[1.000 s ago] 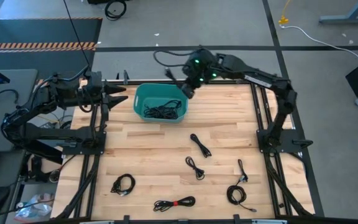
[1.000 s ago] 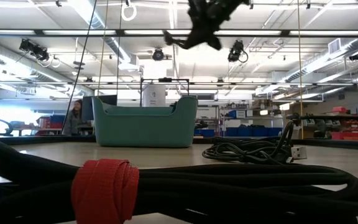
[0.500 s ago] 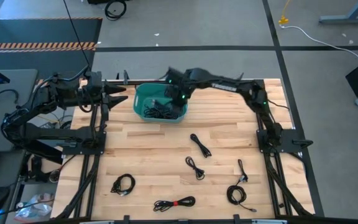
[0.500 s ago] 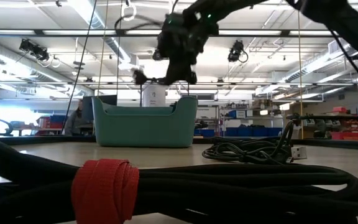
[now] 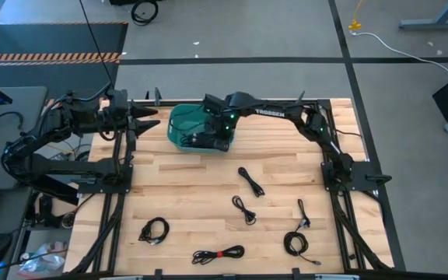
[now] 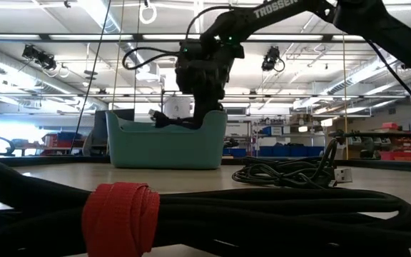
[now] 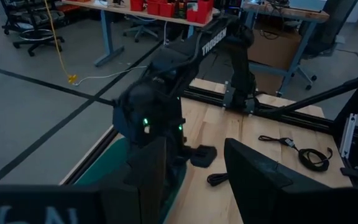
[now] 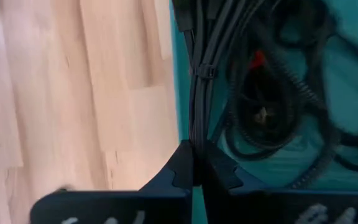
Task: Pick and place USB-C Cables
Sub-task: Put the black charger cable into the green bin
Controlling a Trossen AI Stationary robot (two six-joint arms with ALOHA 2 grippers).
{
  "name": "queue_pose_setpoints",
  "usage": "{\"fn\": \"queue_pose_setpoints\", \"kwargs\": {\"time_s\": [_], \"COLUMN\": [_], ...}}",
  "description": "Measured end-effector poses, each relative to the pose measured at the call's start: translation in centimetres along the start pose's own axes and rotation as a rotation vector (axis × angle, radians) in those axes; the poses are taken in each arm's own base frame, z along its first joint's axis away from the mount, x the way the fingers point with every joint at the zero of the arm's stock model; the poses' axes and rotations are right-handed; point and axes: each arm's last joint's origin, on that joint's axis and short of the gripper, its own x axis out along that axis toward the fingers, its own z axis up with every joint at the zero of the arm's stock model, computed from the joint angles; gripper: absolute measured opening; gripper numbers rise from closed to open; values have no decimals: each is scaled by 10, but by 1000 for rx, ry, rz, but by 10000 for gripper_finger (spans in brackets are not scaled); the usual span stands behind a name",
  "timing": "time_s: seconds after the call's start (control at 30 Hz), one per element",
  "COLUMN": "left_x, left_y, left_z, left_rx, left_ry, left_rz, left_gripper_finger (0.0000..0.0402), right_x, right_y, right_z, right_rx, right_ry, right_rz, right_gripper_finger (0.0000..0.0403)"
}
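Note:
My right gripper [image 5: 208, 138] reaches down into the teal bin [image 5: 176, 124] at the table's far edge and is shut on a black USB-C cable bundle [image 8: 202, 81] bound with a small tie. More black cables [image 8: 272, 106] lie in the bin, one with a red tie [image 8: 257, 59]. Several loose cable coils lie flat on the table: [image 5: 250, 181], [image 5: 244, 208], [image 5: 154, 230], [image 5: 295, 243], and one with a red tie [image 5: 218, 253]. My left gripper [image 7: 194, 180] waits open at the table's far left, pointing at the bin. My right gripper pinches the bundled strands [image 8: 196, 134] between its two fingers [image 8: 219, 165]. It comes from above, pointing down inside the bin's near wall. The bundle runs on beyond the fingertips along that wall, and a cable end [image 6: 159, 118] sticks out sideways just above the bin's rim.
The bin stands at the far middle of the wooden table [image 5: 193, 194]. Black frame rails run along both sides [image 5: 119, 179] [image 5: 337, 179]. A thick cable with a red tie [image 6: 120, 214] lies right before the low camera.
My right gripper, carrying the cable, has swung from high above the bin's far right corner toward the table's left and gone down into the bin. The cable that hung in the air below it now reaches into the bin.

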Motion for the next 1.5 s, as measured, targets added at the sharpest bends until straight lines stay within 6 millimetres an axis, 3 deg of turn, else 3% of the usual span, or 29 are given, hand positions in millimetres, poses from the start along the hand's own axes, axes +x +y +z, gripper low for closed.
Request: {"fn": "queue_pose_setpoints", "kwargs": {"time_s": [0.2,0.37,0.87,1.03,1.27,1.4,1.5], "left_x": [0,0,0,0,0,0,0], "left_y": [0,0,0,0,0,0,0], "left_z": [0,0,0,0,0,0,-1], "left_rx": [0,-1,-1,-2,-7,-9,-9], "left_ry": [0,-1,-1,0,1,4,7], "left_rz": [0,0,0,0,1,4,9], "left_gripper_finger": [172,172,172,172,172,172,172], "right_x": [-54,-75,-54,-34,1,6,6], "right_y": [5,-11,-49,-55,-50,-44,-40], "right_z": [13,15,0,-2,-3,-3,-3], "right_rx": [-45,-39,-43,-39,-78,-137,-161], "right_ry": [-152,-201,-72,-8,79,106,114], "right_rz": [-6,-21,-74,-64,-30,-54,-76], "right_gripper_finger": [14,14,13,13,13,18,50]}}
